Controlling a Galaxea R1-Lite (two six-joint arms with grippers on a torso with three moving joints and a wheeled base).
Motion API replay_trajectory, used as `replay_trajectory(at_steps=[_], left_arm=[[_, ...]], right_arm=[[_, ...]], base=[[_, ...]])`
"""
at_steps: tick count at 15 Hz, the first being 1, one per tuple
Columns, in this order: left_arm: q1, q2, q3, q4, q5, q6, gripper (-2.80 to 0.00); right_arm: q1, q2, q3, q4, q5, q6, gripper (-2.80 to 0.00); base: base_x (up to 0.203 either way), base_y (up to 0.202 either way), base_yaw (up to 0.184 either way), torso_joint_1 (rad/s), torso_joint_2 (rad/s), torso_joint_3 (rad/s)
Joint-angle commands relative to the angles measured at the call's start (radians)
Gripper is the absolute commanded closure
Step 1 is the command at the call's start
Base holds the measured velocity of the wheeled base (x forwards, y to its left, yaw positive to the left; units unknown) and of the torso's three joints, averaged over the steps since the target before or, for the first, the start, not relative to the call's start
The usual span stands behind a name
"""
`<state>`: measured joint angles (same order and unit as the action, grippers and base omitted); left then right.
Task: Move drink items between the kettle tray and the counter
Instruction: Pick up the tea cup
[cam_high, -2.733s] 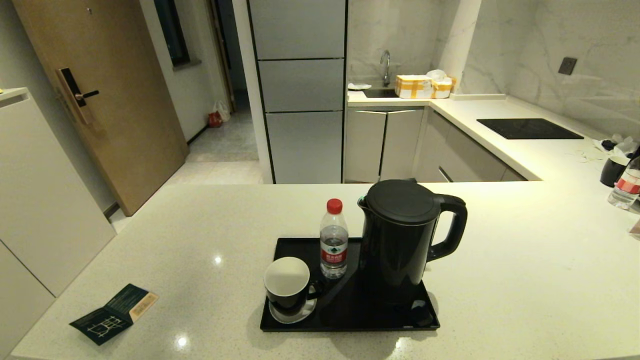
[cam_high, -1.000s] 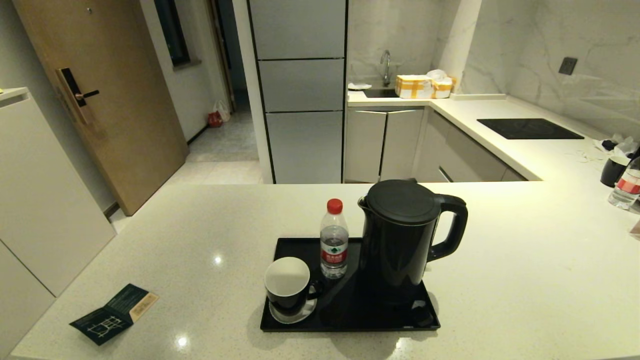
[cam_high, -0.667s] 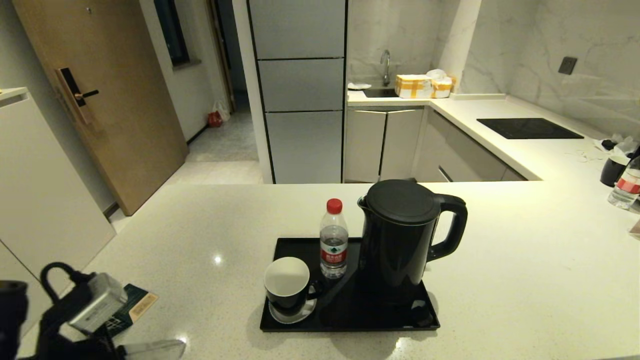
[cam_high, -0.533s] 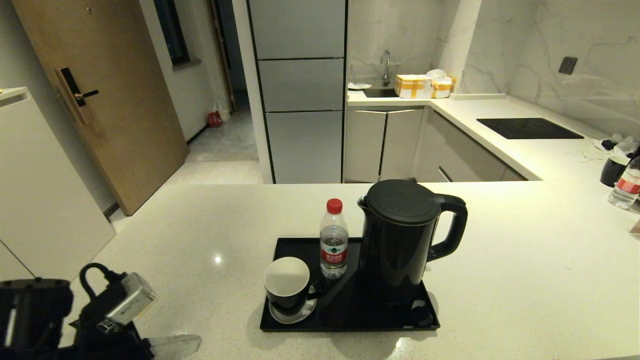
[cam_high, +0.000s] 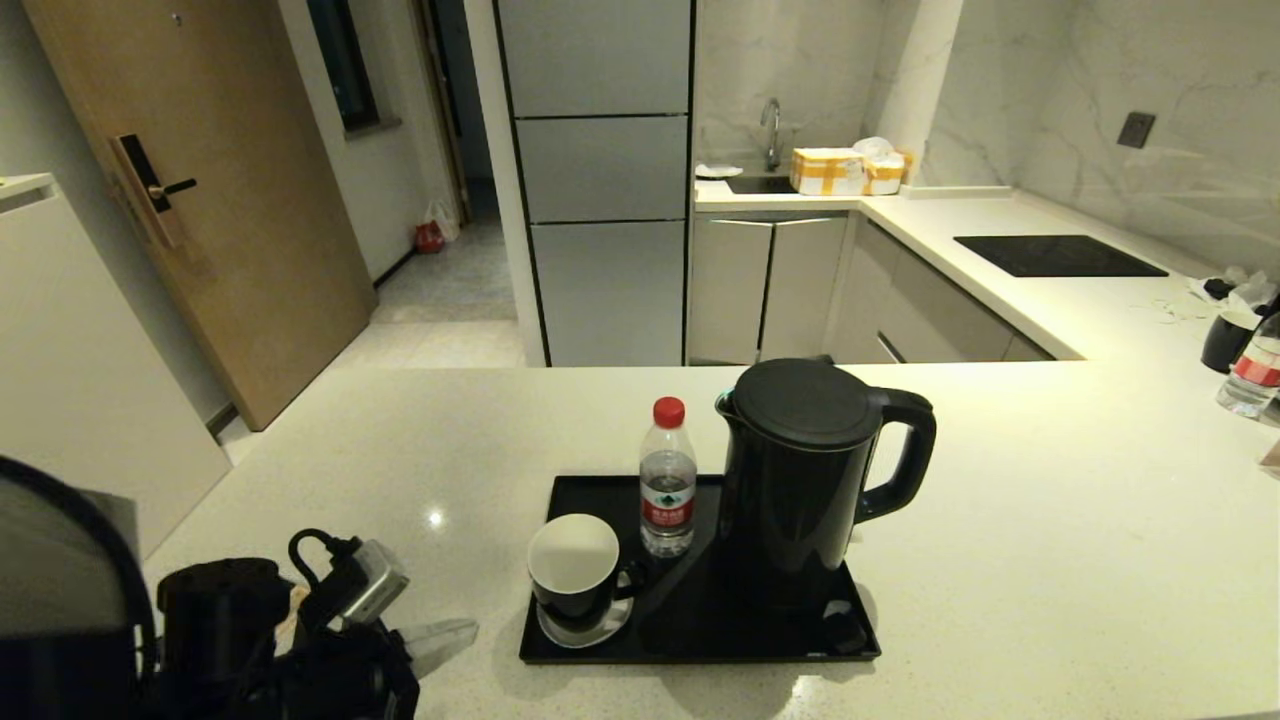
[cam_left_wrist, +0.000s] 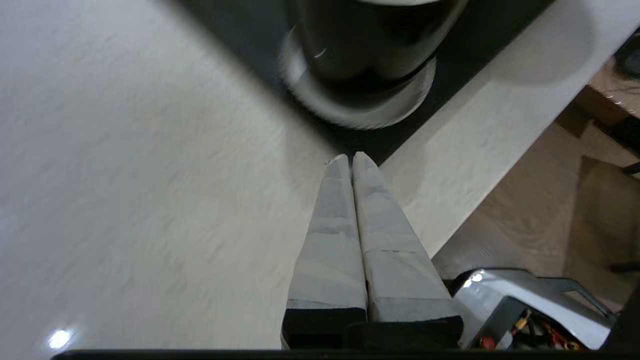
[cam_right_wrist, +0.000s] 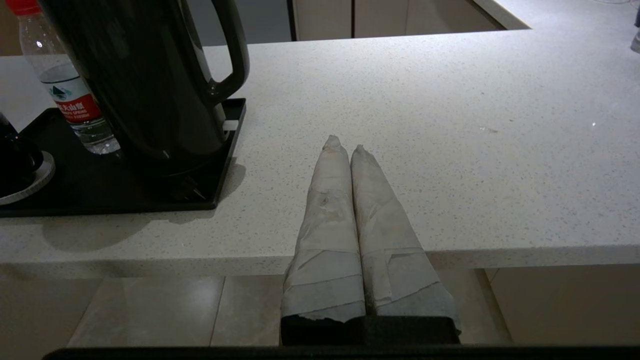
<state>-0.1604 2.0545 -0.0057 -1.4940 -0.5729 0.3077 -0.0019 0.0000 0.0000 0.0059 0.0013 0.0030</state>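
On the cream counter lies the glossy black kettle tray. It carries a tall black kettle, a clear bottle with red cap and label, and a white-lined black mug on a white saucer. My left gripper is shut and empty, low over the counter just left of the tray's near corner; in its wrist view the gripper points at the saucer and mug. My right gripper is shut and empty at the counter's front edge, right of the kettle.
The green leaflet is hidden behind my left arm. A black hob panel sits in the far counter. A second mug and bottle stand at the far right. Open counter stretches right of the tray.
My left arm has come into the head view from the lower left and moved right toward the tray, covering the leaflet. The items on the tray have not moved.
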Motion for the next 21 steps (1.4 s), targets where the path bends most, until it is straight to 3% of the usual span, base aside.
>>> replay_trajectory(at_steps=[1,3,6,7,8,11,14,16,21], left_arm=[[-0.027,0.042,0.007,-0.036,0.001,-0.028,0.00],[-0.027,0.018,0.007,-0.036,0.001,-0.081,0.00],[-0.057,0.019,0.007,-0.036,0.007,-0.086,0.00],[-0.076,0.021,0.007,-0.036,0.036,-0.087,0.00],[-0.099,0.029,0.007,-0.036,0.081,-0.086,-2.80],[-0.126,0.041,0.007,-0.036,0.111,-0.087,-2.80],[-0.128,0.053,0.005,-0.036,0.037,-0.096,-2.80],[-0.127,0.056,-0.033,-0.036,0.036,-0.093,-2.80],[-0.149,0.094,-0.177,-0.036,0.110,-0.086,-2.80]], right_arm=[[-0.001,0.001,0.001,0.000,0.000,0.000,0.00],[0.000,0.000,0.002,0.000,0.000,0.000,0.00],[0.000,0.001,0.001,0.000,0.000,0.000,0.00],[-0.001,0.001,0.001,0.000,0.000,0.000,0.00],[0.000,0.002,0.000,0.000,0.000,0.000,0.00],[-0.001,0.002,0.002,0.000,0.000,0.000,0.00],[0.000,0.000,0.002,0.000,0.000,0.000,0.00],[0.000,0.001,0.001,0.000,0.000,0.000,0.00],[0.000,0.002,0.000,0.000,0.000,0.000,0.00]], base=[[0.000,0.000,0.000,0.000,0.00,0.000],[0.000,0.000,0.000,0.000,0.00,0.000],[0.000,0.000,0.000,0.000,0.00,0.000],[0.000,0.000,0.000,0.000,0.00,0.000],[0.000,0.000,0.000,0.000,0.00,0.000],[0.000,0.000,0.000,0.000,0.00,0.000],[0.000,0.000,0.000,0.000,0.00,0.000],[0.000,0.000,0.000,0.000,0.00,0.000],[0.000,0.000,0.000,0.000,0.00,0.000]])
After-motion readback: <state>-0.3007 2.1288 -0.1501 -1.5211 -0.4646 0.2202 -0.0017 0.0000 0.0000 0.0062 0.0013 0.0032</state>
